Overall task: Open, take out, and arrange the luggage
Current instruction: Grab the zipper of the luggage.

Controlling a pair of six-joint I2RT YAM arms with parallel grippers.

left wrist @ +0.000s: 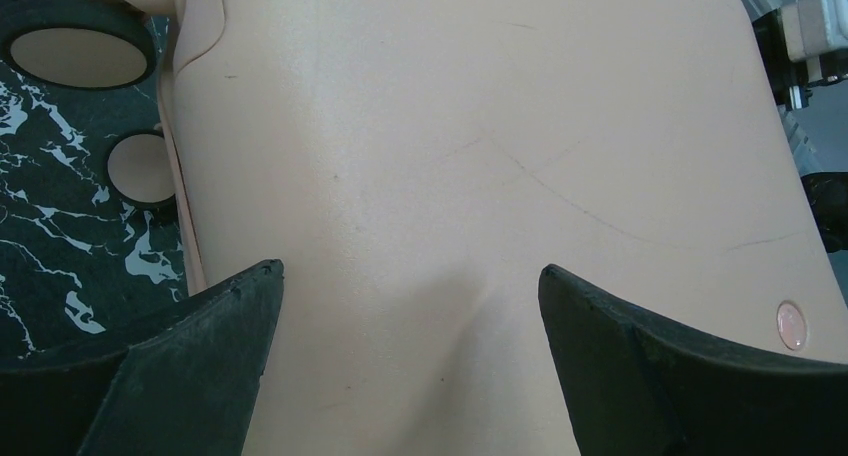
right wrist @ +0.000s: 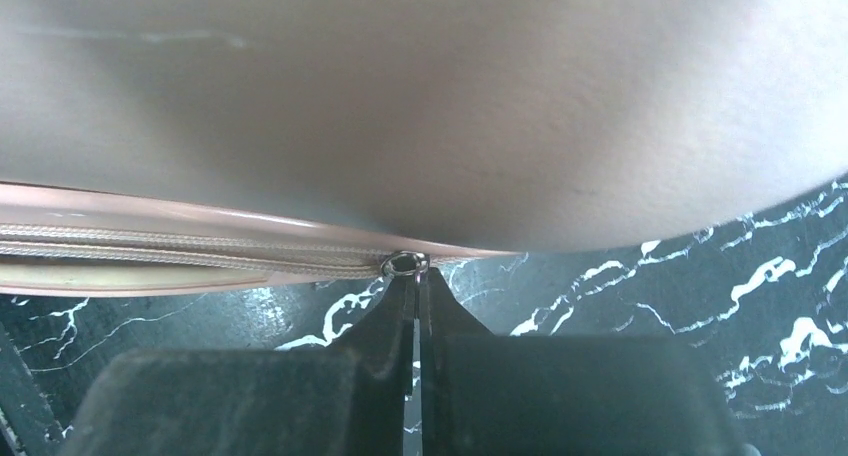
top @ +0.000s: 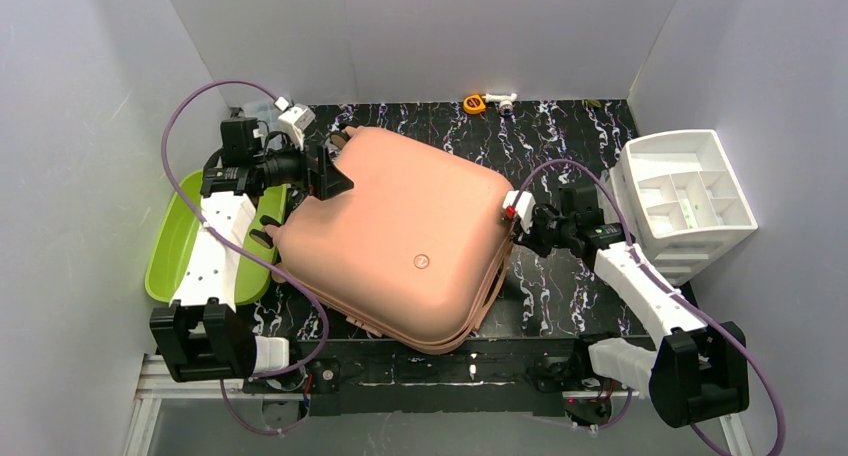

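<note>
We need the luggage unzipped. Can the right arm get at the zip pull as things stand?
Likely yes. The right gripper is shut right at the zip pull on the edge of the luggage, seemingly pinching it. Nothing lies between them.

Table [top: 560, 296]: black top with white marble veining. Lying on it: salmon-pink luggage [top: 400, 236], flat, centre; lime-green tray [top: 170, 246], left edge; white drawer organizer [top: 690, 258], right edge; small orange-and-white object [top: 478, 103], far edge.
</note>
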